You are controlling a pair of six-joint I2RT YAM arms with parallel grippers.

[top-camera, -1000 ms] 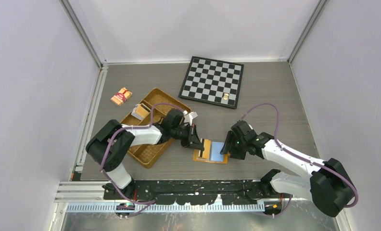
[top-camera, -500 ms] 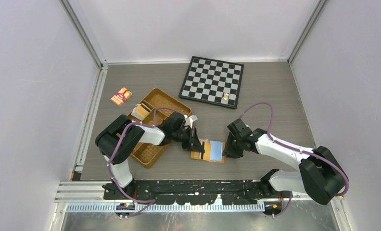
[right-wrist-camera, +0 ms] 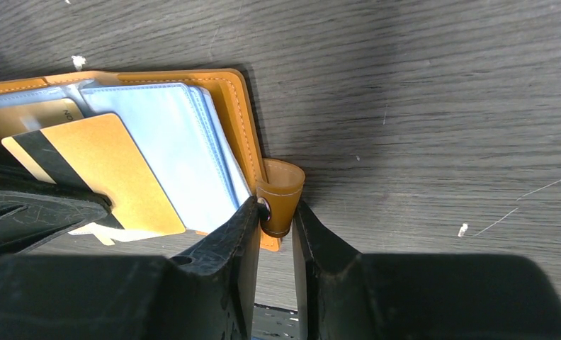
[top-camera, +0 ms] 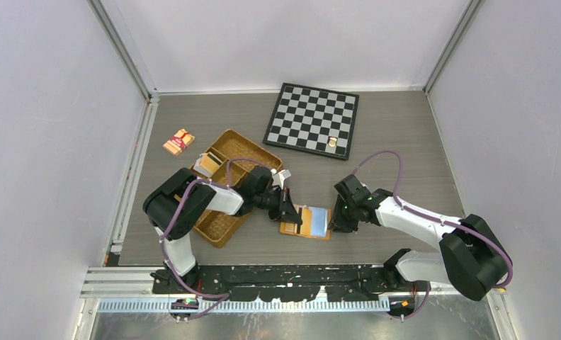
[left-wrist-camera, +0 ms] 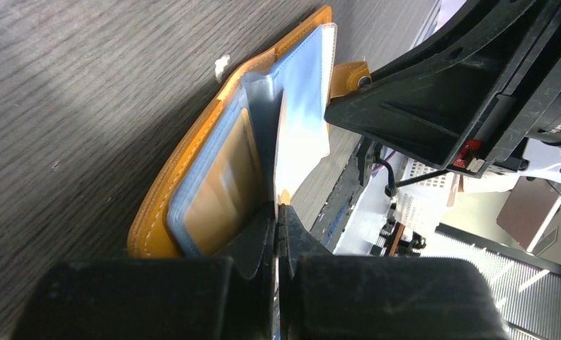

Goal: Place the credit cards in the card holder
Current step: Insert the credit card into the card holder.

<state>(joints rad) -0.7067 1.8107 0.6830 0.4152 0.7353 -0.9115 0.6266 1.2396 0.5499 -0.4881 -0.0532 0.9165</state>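
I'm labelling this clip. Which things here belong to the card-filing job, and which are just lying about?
Job: card holder, dark-striped card, left gripper pinching that card, right gripper gripping the holder.
Lying about: chessboard, woven tray, red-and-tan packet.

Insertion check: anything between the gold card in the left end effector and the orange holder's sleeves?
Nothing visible. The gold dark-striped plastic card in the left end effector overlaps the clear sleeves of the open orange leather card holder; the right end effector pinches only its snap tab.
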